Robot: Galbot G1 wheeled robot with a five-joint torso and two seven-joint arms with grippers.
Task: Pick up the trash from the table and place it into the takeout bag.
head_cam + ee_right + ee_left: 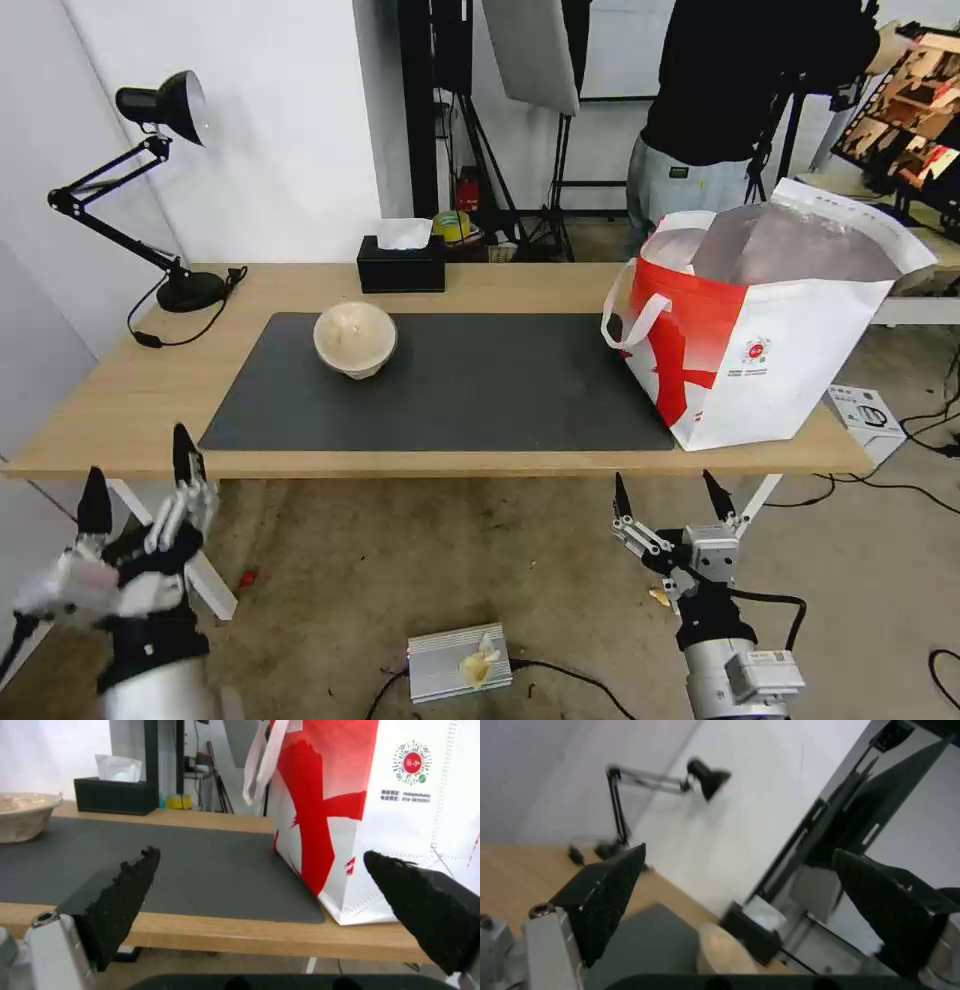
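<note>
A round beige lidded bowl (355,338) of trash stands on the dark mat (480,385) of the table (300,285), left of centre; it also shows as the beige bowl (722,956) and the beige bowl (22,815). The white-and-red takeout bag (770,320) stands open at the table's right end, its foil lining showing; the bag's side (380,806) is close in the right wrist view. My left gripper (138,478) is open, raised in front of the table's left corner. In front of the front edge near the bag, my right gripper (668,493) is open and empty.
A black tissue box (401,262) sits at the table's back edge, a black desk lamp (150,180) at the back left. A person stands behind the bag. A grey metal box (458,662) and cables lie on the floor between my arms.
</note>
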